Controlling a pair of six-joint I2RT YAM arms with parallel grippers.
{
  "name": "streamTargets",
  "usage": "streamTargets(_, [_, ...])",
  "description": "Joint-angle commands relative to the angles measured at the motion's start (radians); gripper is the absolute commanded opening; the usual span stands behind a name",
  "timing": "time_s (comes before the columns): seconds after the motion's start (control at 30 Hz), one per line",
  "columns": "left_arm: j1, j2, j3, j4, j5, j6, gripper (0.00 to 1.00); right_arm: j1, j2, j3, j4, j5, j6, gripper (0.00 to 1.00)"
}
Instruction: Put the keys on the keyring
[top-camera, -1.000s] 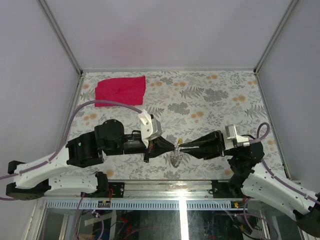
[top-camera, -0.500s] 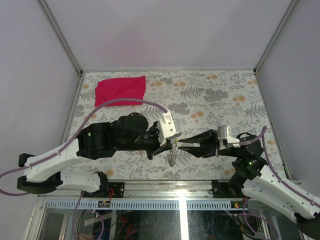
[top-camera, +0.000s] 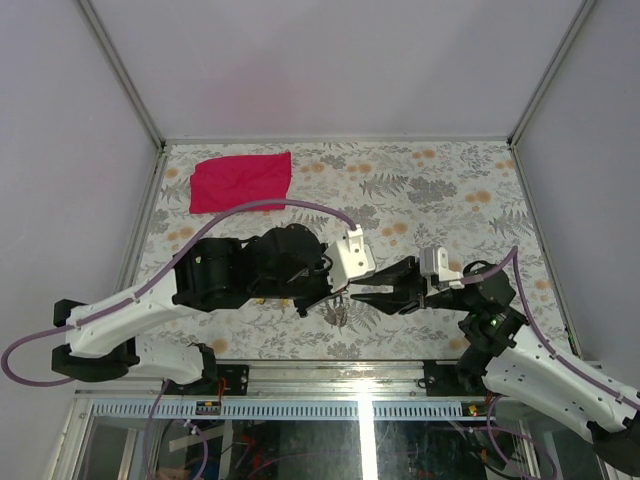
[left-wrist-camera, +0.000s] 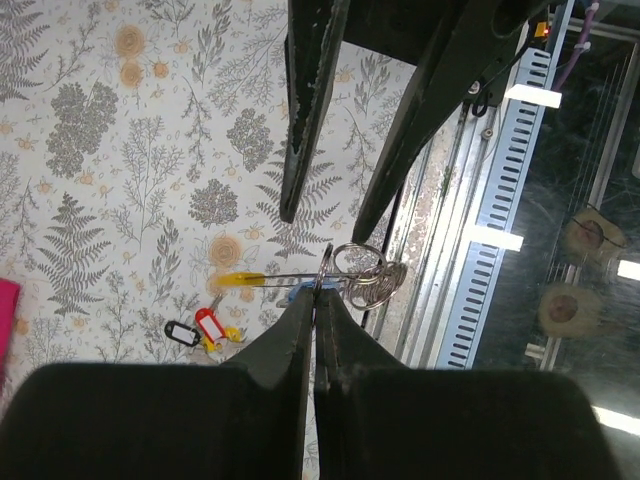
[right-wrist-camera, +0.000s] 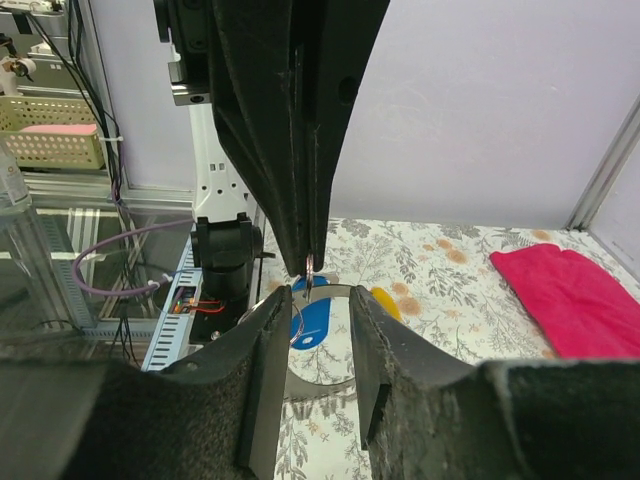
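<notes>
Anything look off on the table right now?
Nothing stands out. The left hand pinches the keyring with the yellow key and blue key at it; the red key and black key lie loose on the table, not yet threaded.

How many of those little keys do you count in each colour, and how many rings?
Yellow key: 1
Blue key: 1
Red key: 1
Black key: 1
Keyring: 1
Total: 5 things, 4 of them keys. A small yellow bit beside the red key may be one more, but it is too small to tell.
</notes>
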Motion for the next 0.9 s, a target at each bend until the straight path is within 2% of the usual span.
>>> streamTargets(0.0, [-0.006, 0.012, 0.034, -0.016, -0.016, 0.023, 0.0, 0.006, 0.031, 0.01, 0.097, -0.024, 0.01, 0.36])
streamTargets(0.33, [-0.005, 0.026, 0.042, -0.024, -0.015, 0.029, 0.0, 0.006, 0.1, 0.017, 0.156, -0.066, 0.036, 0.35])
streamTargets(0.53, [-0.005, 0.028, 0.041, -0.024, -0.017, 0.033, 0.0, 0.005, 0.122, 0.02, 0.163, -0.083, 0.039, 0.23])
streamTargets(0.77, [-0.005, 0.025, 0.041, -0.024, -0.022, 0.034, 0.0, 0.006, 0.125, 0.017, 0.175, -0.089, 0.043, 0.26])
streamTargets(0.8, [-0.007, 0.025, 0.041, -0.024, -0.021, 0.035, 0.0, 0.006, 0.127, 0.019, 0.177, -0.091, 0.046, 0.25])
streamTargets(0.87, [-0.005, 0.026, 0.04, -0.024, -0.021, 0.035, 0.0, 0.006, 0.131, 0.02, 0.186, -0.095, 0.053, 0.15])
